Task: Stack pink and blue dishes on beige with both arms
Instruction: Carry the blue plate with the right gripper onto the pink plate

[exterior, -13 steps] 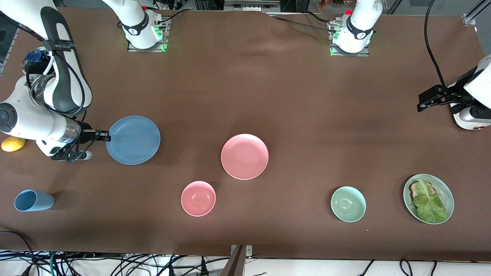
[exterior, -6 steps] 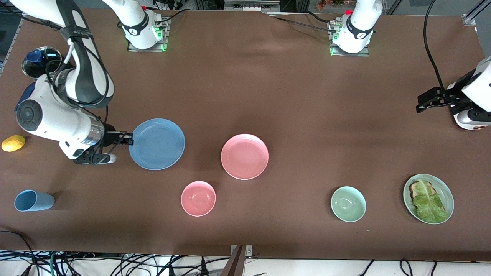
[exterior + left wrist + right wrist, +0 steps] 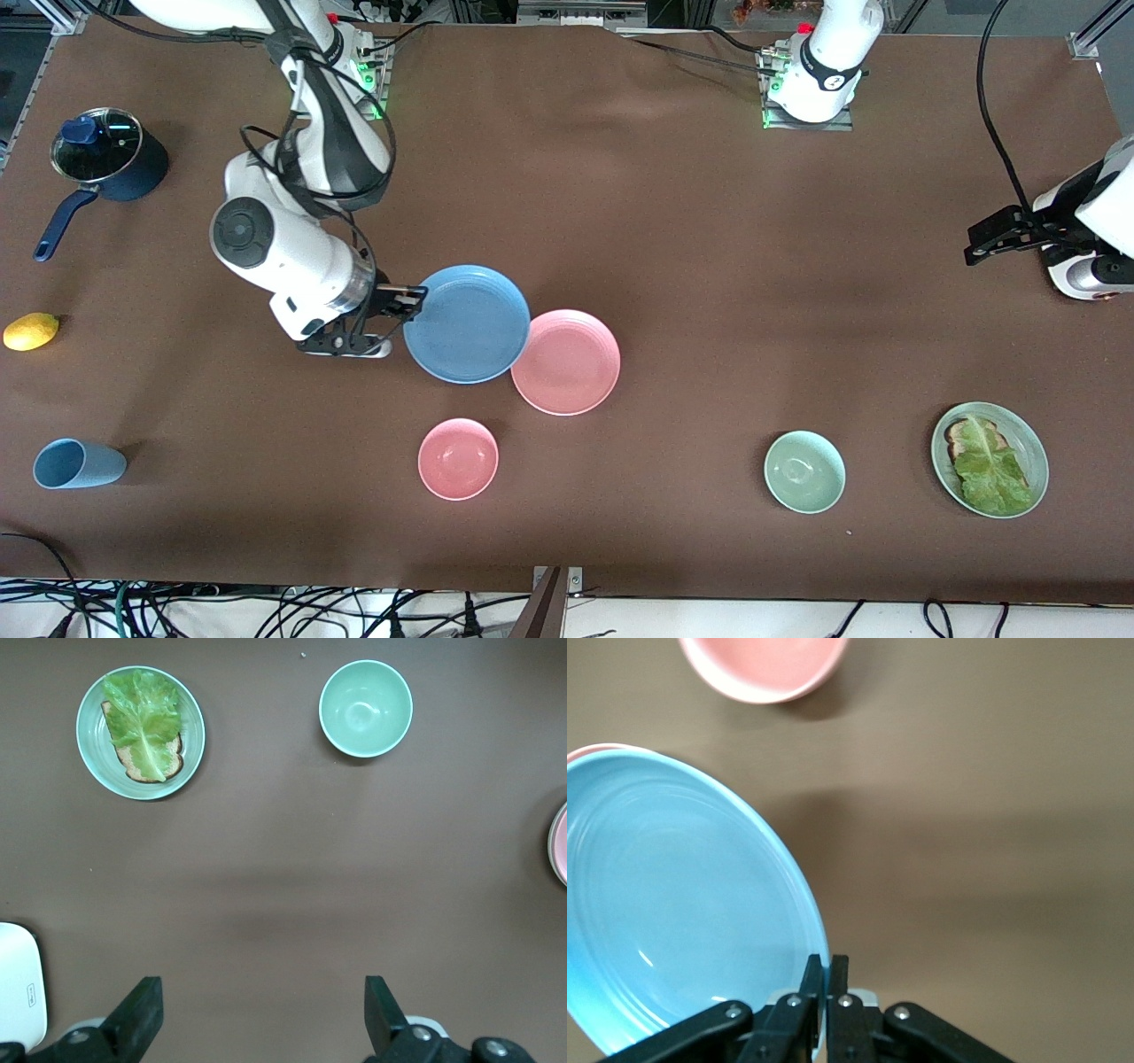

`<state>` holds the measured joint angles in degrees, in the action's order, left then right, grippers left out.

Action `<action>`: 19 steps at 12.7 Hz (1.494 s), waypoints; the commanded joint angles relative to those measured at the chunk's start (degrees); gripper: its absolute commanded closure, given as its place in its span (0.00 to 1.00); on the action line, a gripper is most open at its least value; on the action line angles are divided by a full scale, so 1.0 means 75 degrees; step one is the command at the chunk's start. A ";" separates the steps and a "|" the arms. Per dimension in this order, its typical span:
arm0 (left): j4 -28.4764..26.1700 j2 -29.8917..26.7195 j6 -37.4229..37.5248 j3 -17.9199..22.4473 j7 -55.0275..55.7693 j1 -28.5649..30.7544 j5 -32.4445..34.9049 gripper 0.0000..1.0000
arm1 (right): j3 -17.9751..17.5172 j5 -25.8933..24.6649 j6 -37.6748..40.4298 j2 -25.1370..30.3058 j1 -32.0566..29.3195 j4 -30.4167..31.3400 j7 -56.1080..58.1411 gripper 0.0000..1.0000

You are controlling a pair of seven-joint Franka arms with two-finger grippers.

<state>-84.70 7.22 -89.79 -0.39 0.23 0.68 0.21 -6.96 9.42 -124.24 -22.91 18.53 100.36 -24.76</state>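
The right arm's black two-finger gripper is clamped on the rim of the flat round medium-blue plate, its two fingers pinched tight against the edge, carrying the plate in the air over the brown cloth-covered table. The blue plate's edge overlaps the rim of the flat round pale-pink plate, which lies on the table toward the middle. Nearer to the front camera than both plates sits a smaller, deeper pink bowl. Toward the left arm's end of the table stand a small mint-green bowl and a pale green plate holding toast and a lettuce leaf. Toward the right arm's end are a light blue cup lying on its side, a yellow lemon and a dark blue lidded saucepan. The left arm's black gripper waits with its fingers spread wide, holding nothing, over bare table at its own end.
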 commanded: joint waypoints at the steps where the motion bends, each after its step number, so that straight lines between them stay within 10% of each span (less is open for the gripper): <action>1: 0.0242 0.0115 0.0077 0.0006 0.0028 0.0143 -0.0203 0.00 | 0.0060 -0.0048 -0.0915 -0.0471 0.0679 -0.0093 -0.0890 1.00; 6: 0.0172 0.0057 0.0124 0.0005 0.0098 0.0202 -0.0204 0.00 | 0.0095 -0.0293 -0.2640 -0.1480 0.1524 -0.0093 -0.1852 1.00; 19: 0.0242 0.0080 0.0263 0.0005 0.0098 0.0214 -0.0204 0.00 | 0.0341 -0.0646 -0.1834 -0.2135 0.1420 -0.1555 -0.2089 1.00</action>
<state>-84.54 7.25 -89.63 -0.15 0.87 1.70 0.21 -4.49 5.50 -139.11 -35.34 29.36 93.25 -40.15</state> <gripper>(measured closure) 0.000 0.952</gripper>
